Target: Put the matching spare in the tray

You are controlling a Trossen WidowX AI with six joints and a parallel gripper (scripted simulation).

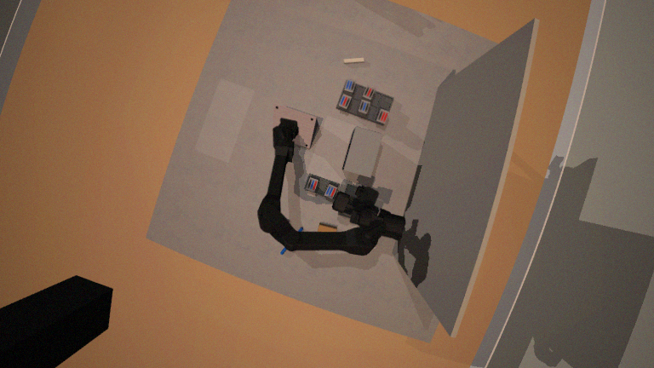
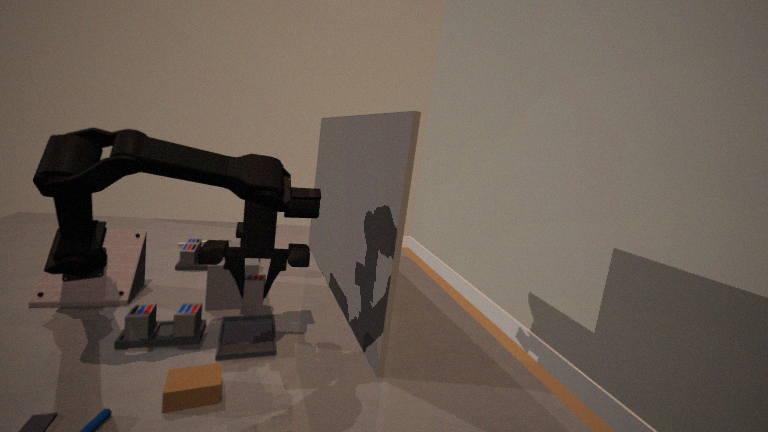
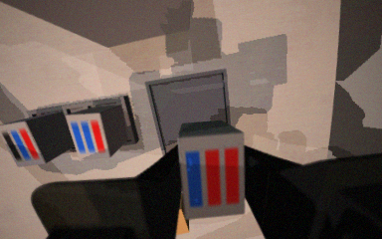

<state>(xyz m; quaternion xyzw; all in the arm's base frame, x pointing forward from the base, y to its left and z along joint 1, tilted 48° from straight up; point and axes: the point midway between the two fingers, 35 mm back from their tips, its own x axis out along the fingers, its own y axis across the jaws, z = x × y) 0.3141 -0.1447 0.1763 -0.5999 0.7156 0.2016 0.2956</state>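
The gripper (image 1: pixel 358 204) (image 2: pixel 254 293) (image 3: pixel 204 147) is pinching a small grey block (image 2: pixel 253 290) (image 3: pixel 212 174) with one blue and two red stripes. It hangs above the work surface, its striped end up. In the wrist view the shallow tray (image 1: pixel 347 187) (image 2: pixel 247 335) (image 3: pixel 191 107) lies at the block's eleven o'clock, with no block in it; the two-block holder (image 1: pixel 322 186) (image 2: pixel 164 330) (image 3: pixel 133 134) is toward ten.

The step in hand looks like the carry to the tray, with lowering and letting go to follow. The next move likely calls for centring the block inside the rim, then an upright descent before the fingers part. From above, the gripper hides the block, so its exact alignment is hard to judge. The mounted unit's code is not readable here, so I cannot confirm the match.
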